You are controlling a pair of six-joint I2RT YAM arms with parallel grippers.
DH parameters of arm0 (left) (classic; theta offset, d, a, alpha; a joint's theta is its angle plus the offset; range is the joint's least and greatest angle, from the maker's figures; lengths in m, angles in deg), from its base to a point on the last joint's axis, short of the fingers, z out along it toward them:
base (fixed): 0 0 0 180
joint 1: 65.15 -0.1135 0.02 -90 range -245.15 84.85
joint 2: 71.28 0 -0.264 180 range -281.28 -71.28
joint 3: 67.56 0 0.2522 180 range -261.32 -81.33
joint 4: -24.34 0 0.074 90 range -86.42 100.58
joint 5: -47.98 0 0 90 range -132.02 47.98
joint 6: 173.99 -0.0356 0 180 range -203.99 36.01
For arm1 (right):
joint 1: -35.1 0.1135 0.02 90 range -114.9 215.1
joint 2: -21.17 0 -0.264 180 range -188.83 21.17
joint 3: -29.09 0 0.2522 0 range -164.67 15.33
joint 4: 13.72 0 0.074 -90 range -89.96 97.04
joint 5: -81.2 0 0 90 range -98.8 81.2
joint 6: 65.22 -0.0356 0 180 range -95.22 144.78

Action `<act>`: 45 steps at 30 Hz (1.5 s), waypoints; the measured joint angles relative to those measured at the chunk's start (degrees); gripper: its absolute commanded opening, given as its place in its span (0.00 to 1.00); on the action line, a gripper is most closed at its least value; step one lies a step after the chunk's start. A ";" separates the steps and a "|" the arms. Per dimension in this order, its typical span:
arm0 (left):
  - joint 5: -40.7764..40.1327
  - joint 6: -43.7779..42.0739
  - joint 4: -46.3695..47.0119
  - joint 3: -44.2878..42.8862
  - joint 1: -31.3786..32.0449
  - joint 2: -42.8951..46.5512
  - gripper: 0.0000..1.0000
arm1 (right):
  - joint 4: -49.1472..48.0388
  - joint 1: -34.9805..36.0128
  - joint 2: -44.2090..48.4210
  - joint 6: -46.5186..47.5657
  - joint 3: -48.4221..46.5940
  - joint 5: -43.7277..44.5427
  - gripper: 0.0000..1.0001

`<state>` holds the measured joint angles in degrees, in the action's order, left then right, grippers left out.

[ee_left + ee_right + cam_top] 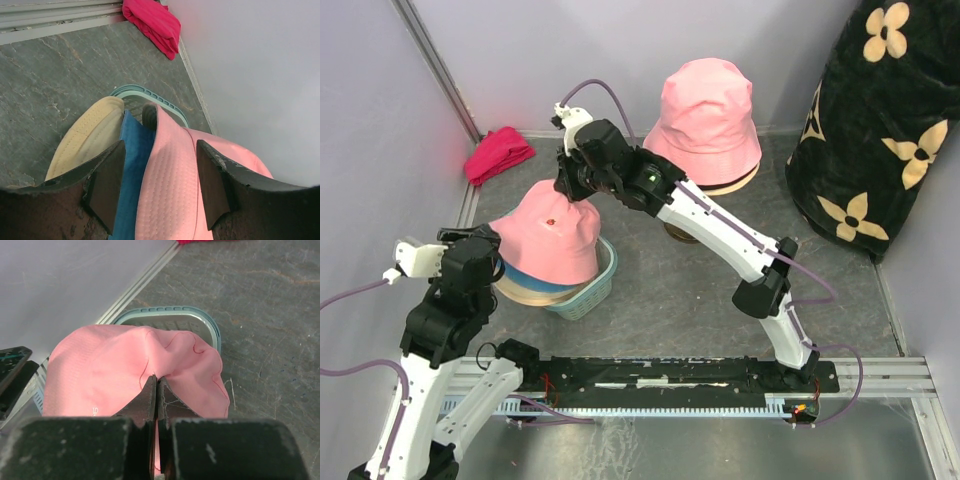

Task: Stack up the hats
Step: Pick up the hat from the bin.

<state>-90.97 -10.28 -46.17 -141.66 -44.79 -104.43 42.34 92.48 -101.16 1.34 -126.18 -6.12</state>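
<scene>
A pink hat (552, 235) tops a stack in the teal basket (603, 283), over a blue hat (532, 279) and a beige hat (520, 293). My right gripper (582, 192) is shut on a pinch of this pink hat's crown (100, 370); the right gripper (157, 377) shows its jaws pressed together on the fabric. My left gripper (496, 262) stands open at the stack's left side. In the left wrist view the left gripper (160, 185) straddles the pink brim (172, 175), with the blue brim (132, 165) and beige brim (90, 135) beside it. A second pink hat (705, 120) sits at the back.
A magenta-red cloth bundle (498, 153) lies in the far left corner by the wall. A black blanket with cream flowers (880, 130) fills the right side. The second pink hat rests over a beige brim (732, 184). Walls close in the left and back.
</scene>
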 measured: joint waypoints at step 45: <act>2.25 -0.11 16.00 -1.22 0.00 -8.55 0.64 | -32.79 -3.91 6.32 12.20 -7.65 1.79 0.01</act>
<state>-88.72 -10.39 -30.17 -142.89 -44.79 -112.97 9.55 88.57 -94.84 13.53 -133.83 -4.33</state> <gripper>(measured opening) 0.649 0.021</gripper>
